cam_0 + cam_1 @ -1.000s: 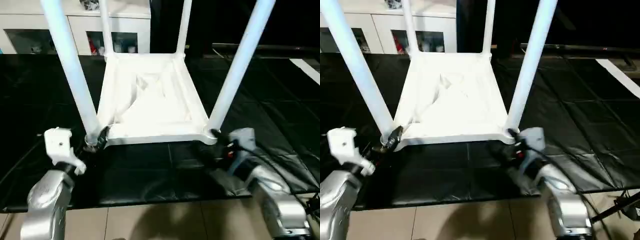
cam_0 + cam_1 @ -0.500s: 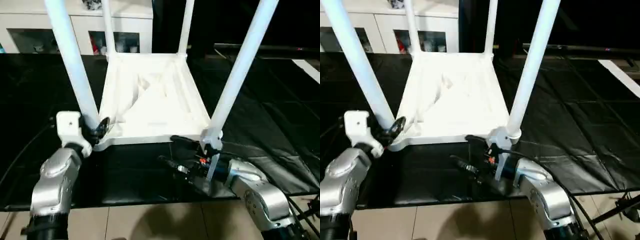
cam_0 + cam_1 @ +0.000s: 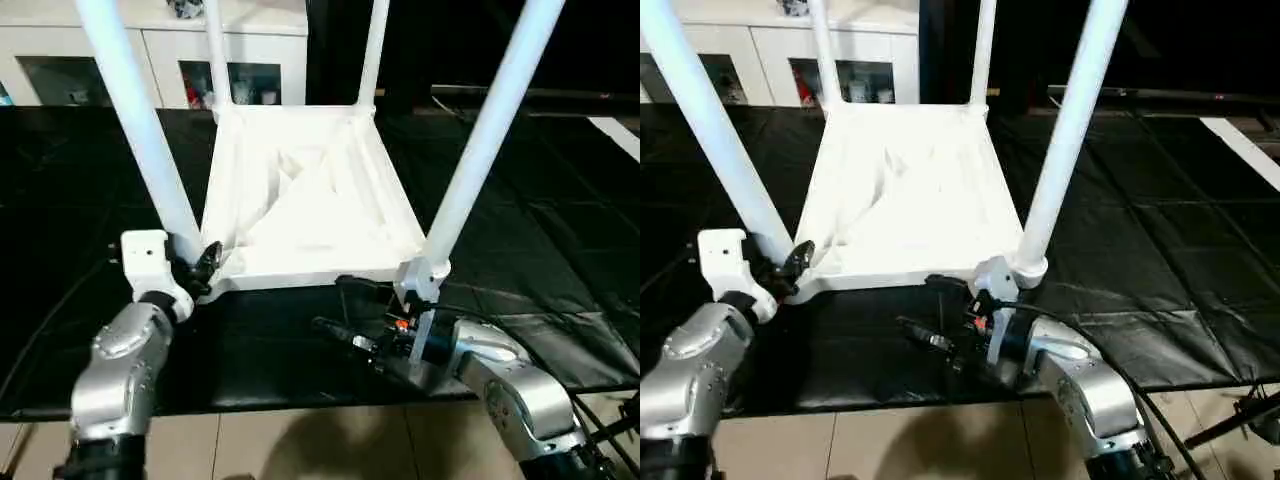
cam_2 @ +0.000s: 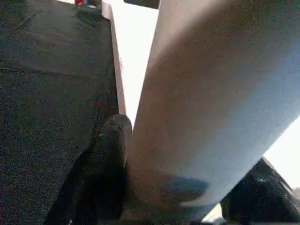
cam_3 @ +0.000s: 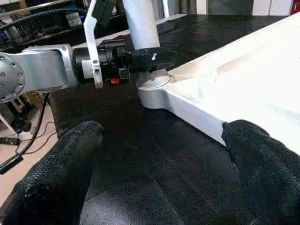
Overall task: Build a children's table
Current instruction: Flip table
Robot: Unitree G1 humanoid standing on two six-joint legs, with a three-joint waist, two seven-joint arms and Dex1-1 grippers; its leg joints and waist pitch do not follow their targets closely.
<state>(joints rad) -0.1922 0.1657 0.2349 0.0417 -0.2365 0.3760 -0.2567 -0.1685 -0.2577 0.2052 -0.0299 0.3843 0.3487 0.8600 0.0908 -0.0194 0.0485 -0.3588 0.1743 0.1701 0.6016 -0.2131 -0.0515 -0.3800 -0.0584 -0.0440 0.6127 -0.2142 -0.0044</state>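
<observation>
Children's table (image 3: pixel 310 200) is lying upside down on a black mat (image 3: pixel 560 230), its ribbed underside facing up and four tapered round legs rising from the corner lobes. The near left leg (image 3: pixel 140 130) is being straddled at its base by the left gripper (image 3: pixel 195 268); in the left wrist view one dark finger (image 4: pixel 105 173) is seen pressing against the leg's smooth white wall, with the other on the far side, so the fingers are being closed around the leg, though a firm clamp cannot be confirmed. The right gripper (image 5: pixel 159 159) is being held with its fingers spread wide apart, nothing between them, the tabletop's near edge (image 5: pixel 197 112) lying just beyond the fingertips. The moulded plastic is judged to be light, stiff and rather slippery; the round tapering legs are likely to slide within the fingers, so hold is best taken low, at the thick base beside the socket, or on the flat rim.
</observation>
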